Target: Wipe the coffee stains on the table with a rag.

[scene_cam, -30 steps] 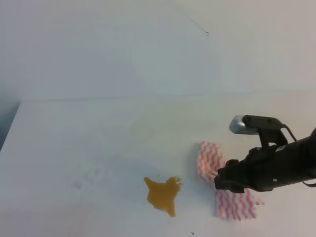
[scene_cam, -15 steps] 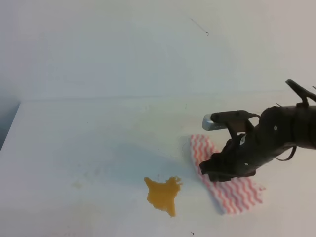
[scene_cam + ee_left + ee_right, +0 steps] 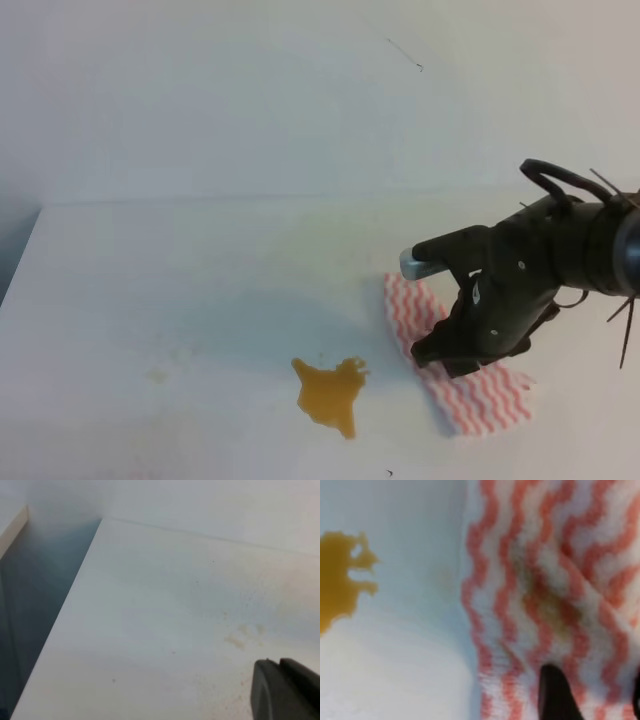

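The rag [image 3: 462,372] is pinched by the right pincer [image 3: 447,352] beside the coffee stains [image 3: 330,393]; the left pincer's [image 3: 286,690] state cannot be told.

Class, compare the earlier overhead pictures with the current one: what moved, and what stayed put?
The right tool swung left and turned over the rag, whose upper end shifted slightly left and flattened. The coffee stains on the table stayed unchanged, untouched by the cloth.
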`<state>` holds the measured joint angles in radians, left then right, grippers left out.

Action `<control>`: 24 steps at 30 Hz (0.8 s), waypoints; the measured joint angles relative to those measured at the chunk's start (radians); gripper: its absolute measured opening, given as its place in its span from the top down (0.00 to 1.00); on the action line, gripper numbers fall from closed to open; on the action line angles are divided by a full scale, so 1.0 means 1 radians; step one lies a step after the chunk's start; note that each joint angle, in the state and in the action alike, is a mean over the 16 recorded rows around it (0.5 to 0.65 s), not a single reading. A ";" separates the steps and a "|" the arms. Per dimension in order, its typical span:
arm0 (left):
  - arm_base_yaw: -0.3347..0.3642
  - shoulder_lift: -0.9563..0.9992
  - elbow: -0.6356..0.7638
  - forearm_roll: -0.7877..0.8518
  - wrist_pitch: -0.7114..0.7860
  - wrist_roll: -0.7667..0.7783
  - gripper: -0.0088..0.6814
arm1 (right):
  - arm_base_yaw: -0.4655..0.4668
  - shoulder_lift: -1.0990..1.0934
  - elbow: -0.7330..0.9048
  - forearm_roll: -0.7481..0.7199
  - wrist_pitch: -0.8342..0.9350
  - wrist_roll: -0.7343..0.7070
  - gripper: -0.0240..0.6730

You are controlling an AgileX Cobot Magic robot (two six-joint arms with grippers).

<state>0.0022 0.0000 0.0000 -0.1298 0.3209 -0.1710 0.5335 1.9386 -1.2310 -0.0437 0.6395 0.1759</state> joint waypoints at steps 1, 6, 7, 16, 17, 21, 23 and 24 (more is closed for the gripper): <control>0.000 0.000 0.000 0.000 0.000 0.000 0.99 | 0.003 0.003 -0.001 0.008 -0.002 -0.003 0.54; 0.000 0.000 0.000 0.000 0.000 0.000 0.99 | 0.016 0.027 -0.001 0.094 -0.024 -0.045 0.62; 0.000 0.000 0.000 0.000 0.000 0.000 0.99 | 0.017 0.031 -0.001 0.117 -0.028 -0.058 0.64; 0.000 0.000 0.000 0.000 0.000 0.000 0.99 | 0.036 0.047 -0.017 0.357 -0.067 -0.210 0.85; 0.000 0.000 0.000 0.000 0.000 0.000 0.99 | 0.041 0.047 -0.023 0.381 -0.069 -0.226 0.86; 0.000 0.000 0.000 0.000 0.000 0.000 0.99 | 0.072 0.050 -0.053 0.444 -0.075 -0.275 0.90; 0.000 0.000 0.000 0.000 0.000 0.001 0.99 | 0.093 0.055 -0.070 0.465 -0.077 -0.292 0.90; 0.000 0.000 0.000 0.000 0.000 0.001 0.99 | 0.104 0.058 -0.080 0.474 -0.077 -0.299 0.91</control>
<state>0.0022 0.0000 0.0000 -0.1298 0.3208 -0.1702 0.6376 1.9970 -1.3107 0.4303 0.5623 -0.1226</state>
